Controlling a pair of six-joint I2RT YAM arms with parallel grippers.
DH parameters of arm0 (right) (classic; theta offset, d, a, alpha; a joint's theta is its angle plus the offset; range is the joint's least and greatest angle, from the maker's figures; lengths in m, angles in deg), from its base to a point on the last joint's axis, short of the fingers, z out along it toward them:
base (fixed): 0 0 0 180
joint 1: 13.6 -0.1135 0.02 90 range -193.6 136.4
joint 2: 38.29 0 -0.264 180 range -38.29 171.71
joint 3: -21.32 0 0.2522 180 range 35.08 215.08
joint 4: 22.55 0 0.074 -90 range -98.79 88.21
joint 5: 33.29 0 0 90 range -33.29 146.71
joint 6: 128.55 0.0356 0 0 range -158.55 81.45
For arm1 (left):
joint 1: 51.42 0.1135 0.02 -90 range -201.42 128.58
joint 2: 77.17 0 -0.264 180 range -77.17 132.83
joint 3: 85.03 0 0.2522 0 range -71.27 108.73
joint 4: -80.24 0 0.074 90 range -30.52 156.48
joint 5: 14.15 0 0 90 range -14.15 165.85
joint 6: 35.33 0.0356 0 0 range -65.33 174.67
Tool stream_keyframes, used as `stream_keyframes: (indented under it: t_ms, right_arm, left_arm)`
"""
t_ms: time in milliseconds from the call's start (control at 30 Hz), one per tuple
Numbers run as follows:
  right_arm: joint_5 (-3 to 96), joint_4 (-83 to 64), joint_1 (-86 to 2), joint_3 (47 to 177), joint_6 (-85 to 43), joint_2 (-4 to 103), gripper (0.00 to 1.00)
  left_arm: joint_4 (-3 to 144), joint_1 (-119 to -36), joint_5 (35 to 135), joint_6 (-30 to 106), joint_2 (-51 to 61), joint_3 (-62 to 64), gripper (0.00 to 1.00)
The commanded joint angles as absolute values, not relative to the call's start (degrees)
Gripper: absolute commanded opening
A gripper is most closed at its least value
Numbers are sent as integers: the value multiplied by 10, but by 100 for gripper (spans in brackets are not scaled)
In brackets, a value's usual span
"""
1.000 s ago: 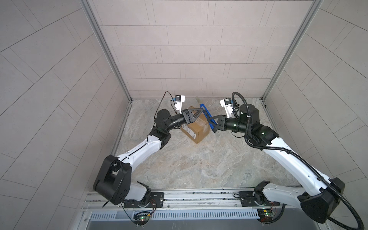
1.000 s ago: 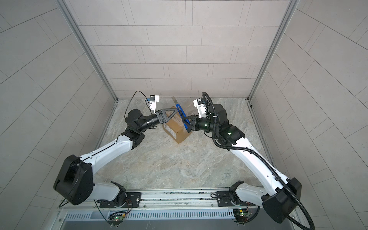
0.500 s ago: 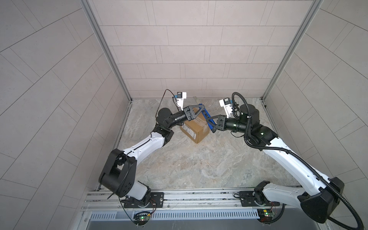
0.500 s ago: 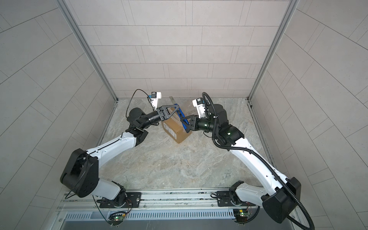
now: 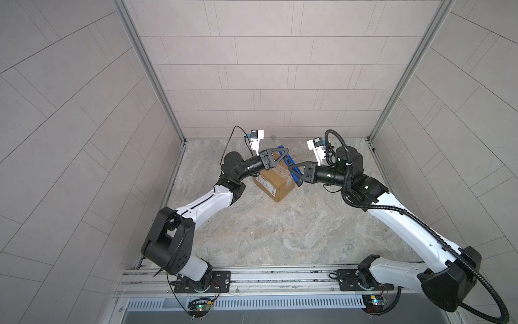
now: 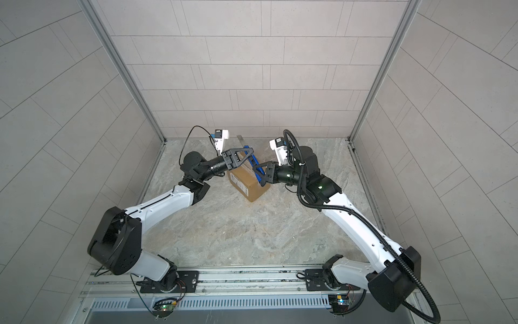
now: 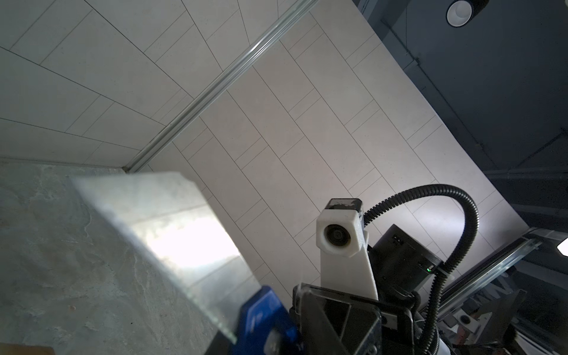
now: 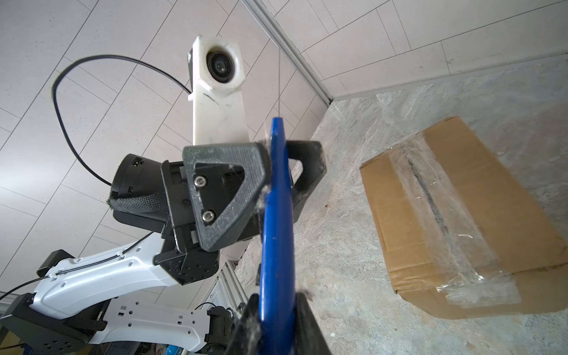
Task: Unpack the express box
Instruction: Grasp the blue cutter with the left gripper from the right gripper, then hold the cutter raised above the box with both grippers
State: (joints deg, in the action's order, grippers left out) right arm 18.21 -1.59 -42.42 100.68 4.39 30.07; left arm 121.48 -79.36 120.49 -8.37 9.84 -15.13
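Box [image 5: 276,183] on desk [image 5: 280,238], taped seam up, flaps shut, below both pincers. Right pincer [image 5: 294,175] grips blue scraper [image 8: 276,215] handle; left pincer [image 5: 281,153] clamps same handle nearer blade. Scraper clear of box.

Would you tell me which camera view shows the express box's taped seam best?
The right wrist view: the express box lies unobstructed, clear tape over its flap seam plainly visible. In both top views it is small and partly hidden. The left wrist view shows almost none of it.

Express box [image 8: 455,196] is brown, scraper handle [image 8: 276,215] blue, table [image 5: 280,238] marbled grey.
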Motion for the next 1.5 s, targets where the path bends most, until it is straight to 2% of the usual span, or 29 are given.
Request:
stream_keyframes:
  t_ms: [0,167,300,400,500,567,700,800,1100,1233,1467]
  right_arm:
    - [181,-30,-424,1007,54,300,0]
    - [181,-30,-424,1006,56,298,0]
    - [185,-30,-424,1005,58,296,0]
    - [191,-30,-422,1005,65,295,1]
    - [204,-33,-419,1006,77,285,27]
    - [214,-42,-416,1006,87,275,39]
    - [249,-80,-414,990,117,249,55]
    - [266,-156,-414,951,161,234,62]
    - [322,-367,-427,851,232,215,62]
    - [338,-384,-462,862,215,231,61]
    - [352,-425,-486,870,213,263,53]
  left_arm:
    - [1247,-797,1212,-75,97,-131,21]
    - [1254,-797,1202,-85,97,-133,12]
    - [1263,-797,1191,-93,97,-139,0]
    - [1263,-797,1172,-100,93,-146,0]
    - [1262,-797,1145,-104,86,-155,0]
    - [1270,-797,1126,-111,81,-161,0]
    - [1289,-797,1094,-125,66,-170,0]
    - [1290,-797,1080,-125,53,-170,0]
    - [1331,-797,1049,-152,38,-185,0]
    - [1350,-797,1038,-164,41,-190,0]
    - [1365,-797,1036,-178,48,-186,0]
